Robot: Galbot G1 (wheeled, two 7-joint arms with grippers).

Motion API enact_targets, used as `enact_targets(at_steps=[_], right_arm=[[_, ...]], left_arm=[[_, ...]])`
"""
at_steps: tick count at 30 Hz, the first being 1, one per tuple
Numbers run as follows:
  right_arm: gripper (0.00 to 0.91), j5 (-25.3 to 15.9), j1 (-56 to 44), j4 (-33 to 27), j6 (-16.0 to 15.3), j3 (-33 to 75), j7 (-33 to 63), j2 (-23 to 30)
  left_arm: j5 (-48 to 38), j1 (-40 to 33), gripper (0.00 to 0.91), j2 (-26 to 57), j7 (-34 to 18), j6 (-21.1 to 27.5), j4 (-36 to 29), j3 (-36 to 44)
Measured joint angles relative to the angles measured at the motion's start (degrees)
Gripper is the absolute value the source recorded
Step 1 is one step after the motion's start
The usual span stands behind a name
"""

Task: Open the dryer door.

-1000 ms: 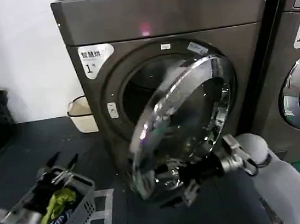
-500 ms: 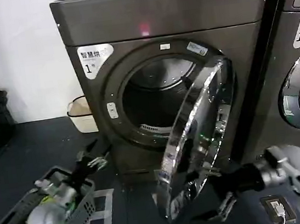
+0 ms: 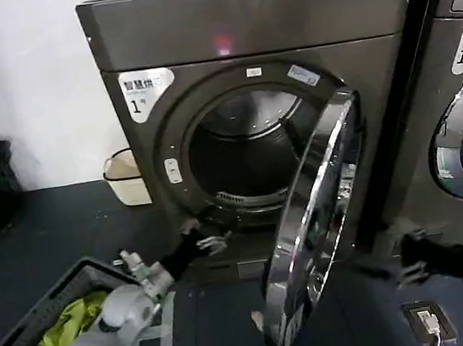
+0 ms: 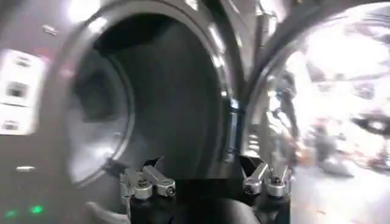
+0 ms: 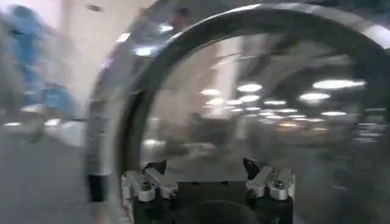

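- Dryer door [image 3: 318, 213] stood swung wide open, hinged at the right side of the round opening, seen almost edge-on from the head camera with its chrome rim facing forward.
- Lower edge of that door hung low in front of the machine, near the dark floor [image 3: 59, 221].
- Drum opening [image 3: 242, 159] lay fully exposed, dark inside, with a grey ring around it.
- Left gripper [image 3: 202, 243] reached up toward the lower left part of the opening, just below the ring, jaws spread apart and holding nothing.
- From the left wrist camera, the same gripper [image 4: 207, 182] pointed between the drum mouth and the door's shiny rim [image 4: 268, 79].
- Right gripper [image 3: 389, 270] sat low at the right, just beside the outer face of the door and clear of it in the head view.
- From the right wrist camera, right gripper [image 5: 207, 179] faced the door's dark glass [image 5: 262, 115] close up, jaws parted and empty.
- Grey basket [image 3: 31, 336] with a yellow-green cloth [image 3: 60, 332] rested on the floor at the lower left.
- Cream bin [image 3: 127, 178] stood against the wall left of the dryer.
- Neighbouring machine [image 3: 460, 92] with its own round door shut occupied the right edge.
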Motion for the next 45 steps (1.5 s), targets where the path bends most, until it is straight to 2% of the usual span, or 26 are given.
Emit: enact_targets(at_steps=[2,8,14,19,27,33,36,45], right_arm=[[0.907,-0.58,-1.38,0.48,0.43,2.95,4.59,1.02],[0.907,-0.97,-5.36,3.23,-1.00,12.53,17.91,4.60],[0.907,-2.43,-7.65,3.56,-8.45,22.31,32.44,5.36],[0.907,-2.89,-9.34,1.81,-11.69,30.49,39.42,5.01],[0.907,-4.15,-12.50,-0.30,-13.35,41.36,43.38,3.83],[0.907,-4.93,-14.41,0.22,-13.23,47.26,44.21,4.43],[0.907,-4.96,-15.04,0.45,-14.38,49.55,43.83,4.65],[0.907,-7.34,-16.15,-1.68,-13.37,55.53,45.23,4.16]], left_arm=[[-0.06,-0.86,0.907,-0.03,0.05,0.00,-0.83,2.32],[-0.71,-3.57,0.907,-0.78,0.36,0.14,-2.22,8.61],[-0.93,-5.16,0.907,-1.20,-1.14,0.98,-4.54,13.56],[-1.57,-7.15,0.907,-1.89,-2.42,1.07,-6.46,17.81],[-1.12,-11.45,0.907,-6.27,-4.12,0.72,-4.19,25.29],[-0.97,-14.93,0.907,-11.72,-4.71,0.43,0.36,29.74],[-0.97,-16.49,0.907,-14.55,-5.02,0.28,2.87,31.41],[-0.51,-20.14,0.907,-23.93,-5.57,-0.56,11.13,34.05]])
